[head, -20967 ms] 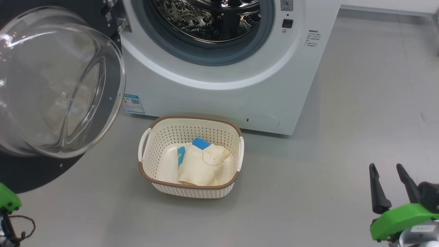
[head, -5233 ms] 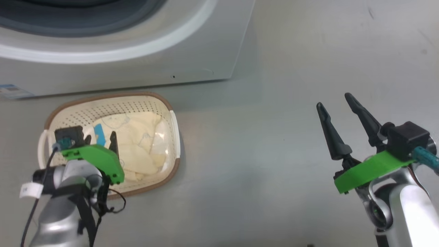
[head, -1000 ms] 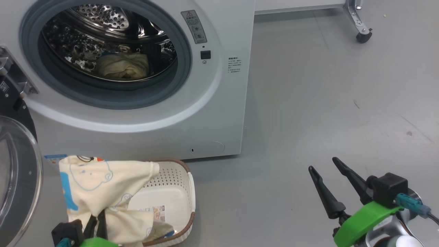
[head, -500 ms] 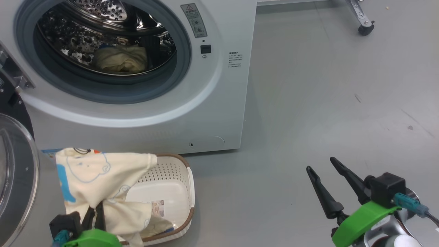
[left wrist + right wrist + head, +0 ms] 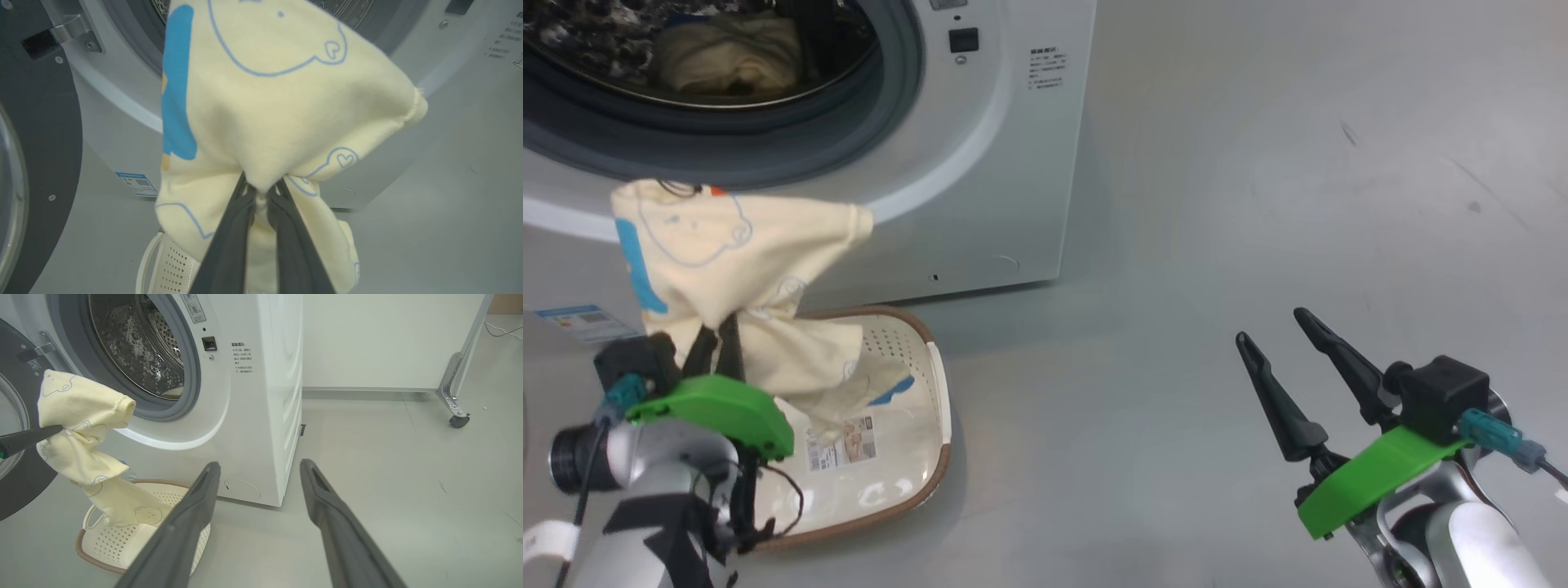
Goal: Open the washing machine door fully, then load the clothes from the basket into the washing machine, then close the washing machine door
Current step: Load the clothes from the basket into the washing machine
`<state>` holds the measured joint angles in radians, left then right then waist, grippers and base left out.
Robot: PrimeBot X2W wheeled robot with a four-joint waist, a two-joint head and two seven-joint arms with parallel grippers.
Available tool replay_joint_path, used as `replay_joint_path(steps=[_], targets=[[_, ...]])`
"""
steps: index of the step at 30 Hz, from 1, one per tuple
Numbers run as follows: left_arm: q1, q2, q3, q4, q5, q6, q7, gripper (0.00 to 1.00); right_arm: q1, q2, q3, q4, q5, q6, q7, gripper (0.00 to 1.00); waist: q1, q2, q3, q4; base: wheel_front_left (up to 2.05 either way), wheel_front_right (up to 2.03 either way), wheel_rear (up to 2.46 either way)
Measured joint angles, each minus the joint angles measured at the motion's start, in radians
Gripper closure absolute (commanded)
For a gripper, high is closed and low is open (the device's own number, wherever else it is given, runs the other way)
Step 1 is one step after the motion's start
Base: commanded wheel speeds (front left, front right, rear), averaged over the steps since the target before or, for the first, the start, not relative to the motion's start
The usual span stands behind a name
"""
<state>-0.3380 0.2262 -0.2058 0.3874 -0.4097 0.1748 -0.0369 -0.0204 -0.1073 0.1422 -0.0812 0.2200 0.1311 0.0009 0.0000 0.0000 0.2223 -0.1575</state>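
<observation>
Left gripper [image 5: 261,184] clenched on one of the clothes [image 5: 735,253], held up over the basket [image 5: 936,384].

The right gripper [image 5: 1270,325] hangs spread and empty above the floor [image 5: 1176,204], well apart. The garment's tail drapes down into the basket. Beyond, the washing machine [image 5: 1013,163] stands with its door [image 5: 41,122] swung aside, and another cream garment [image 5: 727,53] lies in the drum [image 5: 135,347]. The pinch takes only a small fold, so the cloth may slip, or the dangling tail may catch on the gasket [image 5: 768,151] and hang outside.
</observation>
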Motion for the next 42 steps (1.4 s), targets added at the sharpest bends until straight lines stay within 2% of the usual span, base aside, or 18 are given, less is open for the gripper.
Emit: replay_joint_path(steps=[11, 19, 25, 28, 31, 33, 36, 37, 40, 41, 42], targets=[[-0.384, 0.088, 0.010, 0.161, -0.001, -0.058, 0.132, 1.00, -0.095, 0.018, 0.034, 0.048, 0.018, 0.000, -0.066, 0.00, 0.0002, 0.0000, 0.153, -0.099, 0.00, 0.00, 0.00], [-0.610, 0.179, 0.017, 0.283, -0.005, -0.086, 0.254, 1.00, -0.140, 0.032, 0.059, 0.102, 0.045, 0.000, -0.125, 0.00, 0.0003, -0.0001, 0.261, -0.172, 0.00, 0.00, 0.00], [-0.757, 0.246, 0.036, 0.318, -0.005, -0.114, 0.307, 1.00, -0.175, 0.046, 0.076, 0.132, 0.055, 0.000, -0.157, 0.00, 0.0002, 0.0000, 0.334, -0.213, 0.00, 0.00, 0.00], [-0.823, 0.269, 0.034, 0.315, -0.001, -0.149, 0.305, 1.00, -0.187, 0.048, 0.085, 0.142, 0.058, 0.000, -0.172, 0.00, 0.0001, 0.0000, 0.366, -0.226, 0.00, 0.00, 0.00], [-0.877, 0.294, 0.034, 0.321, 0.015, -0.156, 0.246, 1.00, -0.206, 0.049, 0.094, 0.152, 0.064, 0.000, -0.181, 0.00, 0.0002, -0.0001, 0.392, -0.238, 0.00, 0.00, 0.00], [-0.908, 0.309, 0.040, 0.326, 0.036, -0.142, 0.165, 1.00, -0.217, 0.051, 0.099, 0.160, 0.066, 0.000, -0.186, 0.00, 0.0001, -0.0001, 0.404, -0.248, 0.00, 0.00, 0.00], [-0.972, 0.327, 0.051, 0.356, 0.064, -0.130, -0.022, 1.00, -0.219, 0.052, 0.109, 0.174, 0.071, 0.000, -0.195, 0.00, 0.0000, -0.0001, 0.421, -0.265, 0.00, 0.00, 0.00], [-0.972, 0.327, 0.051, 0.356, 0.064, -0.130, -0.022, 1.00, -0.219, 0.052, 0.109, 0.174, 0.071, 0.000, -0.195, 0.00, 0.0000, -0.0001, 0.421, -0.265, 0.00, 0.00, 0.00], [-1.000, 0.329, 0.062, 0.407, 0.071, -0.138, -0.132, 1.00, -0.224, 0.052, 0.111, 0.180, 0.071, 0.000, -0.196, 0.00, 0.0000, 0.0000, 0.426, -0.277, 0.00, 0.00, 0.00], [-1.003, 0.326, 0.075, 0.429, 0.058, -0.139, -0.154, 0.41, -0.226, 0.052, 0.112, 0.180, 0.071, 0.000, -0.196, 0.00, 0.0000, 0.0000, 0.427, -0.280, 0.00, 0.00, 0.00], [-1.009, 0.327, 0.075, 0.458, 0.054, -0.139, -0.160, 0.00, -0.229, 0.052, 0.113, 0.183, 0.071, 0.000, -0.196, 0.00, 0.0000, 0.0000, 0.428, -0.284, 0.00, 0.00, 0.00]])
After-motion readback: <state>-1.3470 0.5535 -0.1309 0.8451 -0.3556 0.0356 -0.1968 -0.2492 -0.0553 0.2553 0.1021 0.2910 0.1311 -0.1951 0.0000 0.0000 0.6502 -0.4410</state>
